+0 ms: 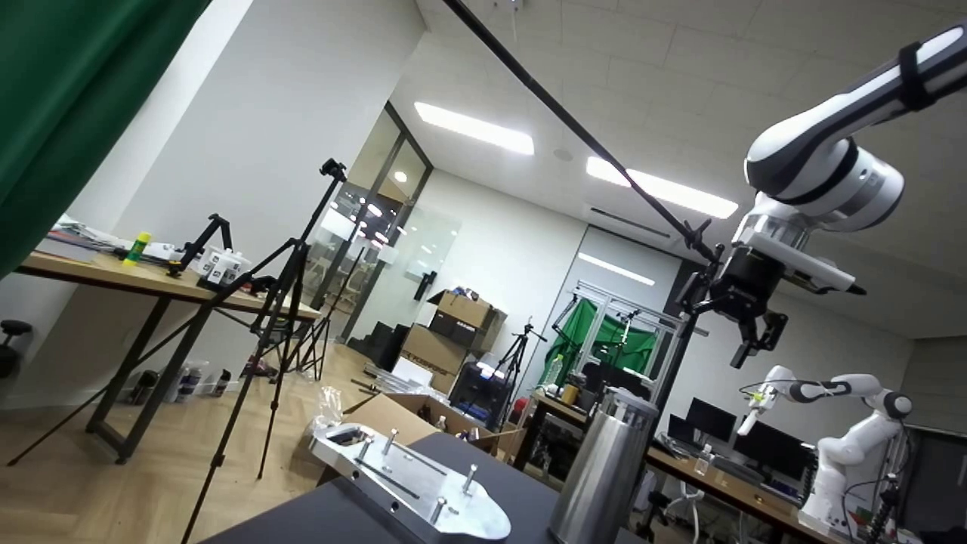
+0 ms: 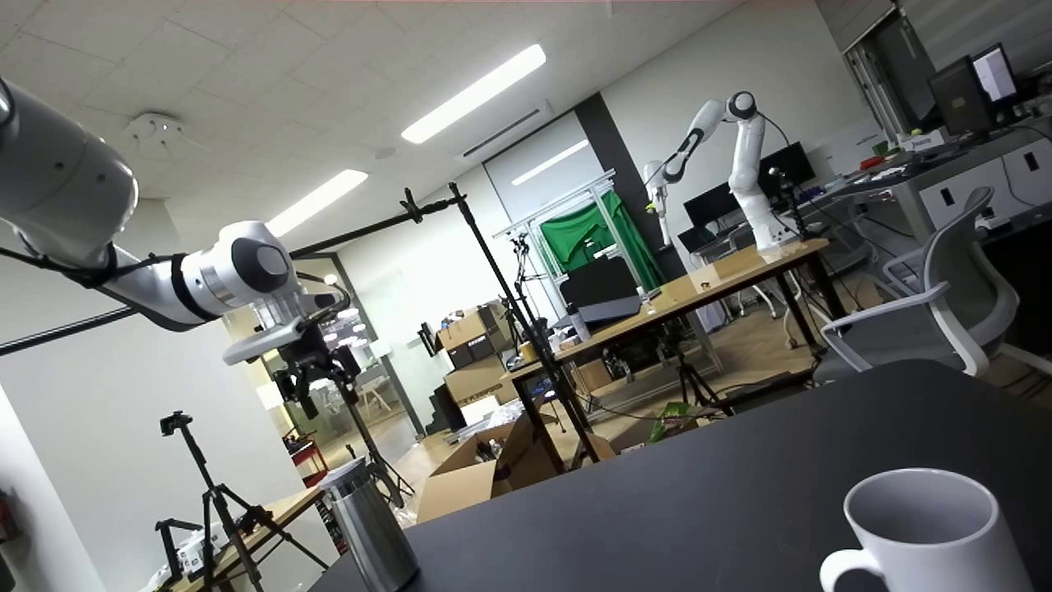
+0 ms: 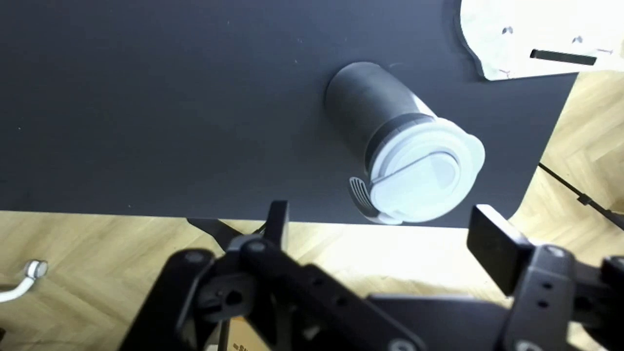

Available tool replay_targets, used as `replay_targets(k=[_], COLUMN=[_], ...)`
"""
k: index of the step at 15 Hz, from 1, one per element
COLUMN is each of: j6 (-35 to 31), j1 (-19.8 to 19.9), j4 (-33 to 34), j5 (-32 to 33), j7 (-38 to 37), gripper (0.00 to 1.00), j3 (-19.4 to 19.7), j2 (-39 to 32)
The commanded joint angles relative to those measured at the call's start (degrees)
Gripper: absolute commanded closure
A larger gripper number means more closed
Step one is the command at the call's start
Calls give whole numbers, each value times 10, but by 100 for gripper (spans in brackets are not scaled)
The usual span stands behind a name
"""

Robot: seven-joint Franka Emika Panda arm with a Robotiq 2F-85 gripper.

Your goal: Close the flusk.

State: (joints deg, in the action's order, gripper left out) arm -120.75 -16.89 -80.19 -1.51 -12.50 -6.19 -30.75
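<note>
In an exterior view, left to right: green curtain (image 1: 83,113) at the edge; black tripod (image 1: 296,264) standing on the wooden floor (image 1: 45,499). Next, a flat silvery plate (image 1: 430,480) with upright bolts (image 1: 470,478) lies on the dark table (image 1: 317,520). Cardboard boxes (image 1: 434,351) are stacked behind. The flusk (image 1: 600,472) stands upright on the table, to the right of the plate and near it. The wrist view shows a pale lid (image 3: 419,187) on its top, with a slotted tab (image 3: 361,199) at the side; whether the lid is fully closed cannot be told. Further right and higher, the arm (image 1: 865,189) carries the fingers (image 3: 497,251). These are released: spread wide in the wrist view, and apart from the flusk in both exterior views. A second white arm (image 1: 831,468) occupies the far right background. In an exterior view, a white mug (image 2: 937,567) stands on the table, well to the right of the flusk.
</note>
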Motion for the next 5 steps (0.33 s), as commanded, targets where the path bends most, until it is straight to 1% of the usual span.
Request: replay_targets(k=[1,3,5], j6=[-1,-8,-10], j1=[6,10,10], j4=[-20,-51,-61], j5=[-1,-4,-5], j7=[-2,-3,-3], gripper=[0,0,0], j3=[-4,-5,-5], j2=[12,31,37])
